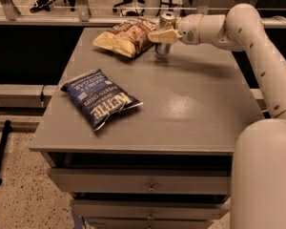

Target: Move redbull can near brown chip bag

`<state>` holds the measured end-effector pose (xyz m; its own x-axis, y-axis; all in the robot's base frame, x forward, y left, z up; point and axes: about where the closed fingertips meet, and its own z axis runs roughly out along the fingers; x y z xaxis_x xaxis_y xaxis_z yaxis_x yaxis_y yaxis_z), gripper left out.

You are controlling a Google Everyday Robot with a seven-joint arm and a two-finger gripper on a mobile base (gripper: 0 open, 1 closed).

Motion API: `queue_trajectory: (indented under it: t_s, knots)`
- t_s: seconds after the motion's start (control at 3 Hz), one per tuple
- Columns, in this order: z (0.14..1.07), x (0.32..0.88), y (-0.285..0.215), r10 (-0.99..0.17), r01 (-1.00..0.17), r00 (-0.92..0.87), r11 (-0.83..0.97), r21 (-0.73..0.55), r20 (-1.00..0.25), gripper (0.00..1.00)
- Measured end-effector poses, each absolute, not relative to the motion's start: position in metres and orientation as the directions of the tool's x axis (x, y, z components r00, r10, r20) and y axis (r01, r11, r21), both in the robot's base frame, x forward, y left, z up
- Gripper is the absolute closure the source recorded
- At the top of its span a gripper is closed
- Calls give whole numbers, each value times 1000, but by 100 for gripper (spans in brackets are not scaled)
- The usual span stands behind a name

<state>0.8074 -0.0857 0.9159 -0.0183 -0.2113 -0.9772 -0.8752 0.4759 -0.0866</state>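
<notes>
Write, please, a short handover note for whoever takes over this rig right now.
Pincer: over the far edge of the grey table, shut on the slim silver metal redbull can, just right of the crinkled dark brown chip bag.
Whether the can touches the table, I cannot tell.
Done: can is beside the bag.
Left: set it down upright, open the pincer, withdraw.
Dark blue Kettle chip bag lies front left, apart.
</notes>
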Motion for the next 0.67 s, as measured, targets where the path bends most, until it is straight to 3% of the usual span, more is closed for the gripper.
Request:
queue_trajectory:
  t_s: [0.33,0.67]
  knots:
    - [906,816,-68,-197,-884,-43,465,-55,-979,100]
    - [901,824,-44,-178,-898,-57,439,-27,-982,79]
